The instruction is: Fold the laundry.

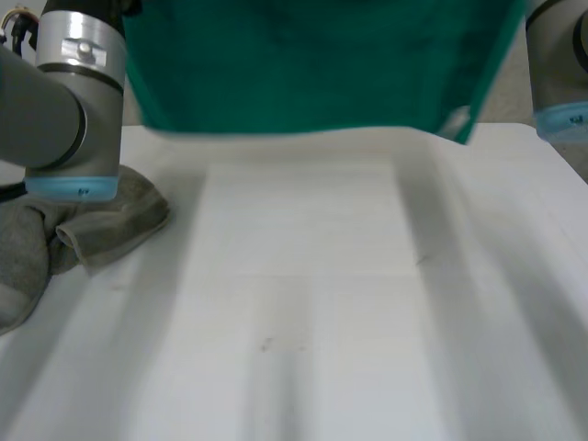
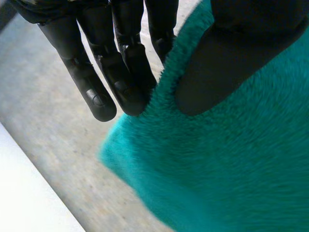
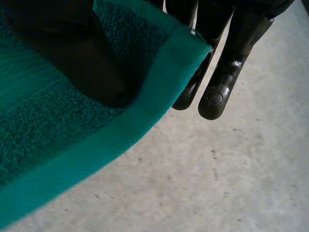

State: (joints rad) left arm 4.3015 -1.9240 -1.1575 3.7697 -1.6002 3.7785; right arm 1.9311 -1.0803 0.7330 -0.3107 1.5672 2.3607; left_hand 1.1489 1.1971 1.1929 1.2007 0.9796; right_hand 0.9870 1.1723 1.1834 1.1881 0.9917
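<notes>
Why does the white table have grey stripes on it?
Head view: soft shadows stripe the table under the held-up green towel, likely cast by the robot's arms and body. Left wrist view: the left hand pinches matte cloth, no glare. Right wrist view: the right hand shows small shiny glints.
</notes>
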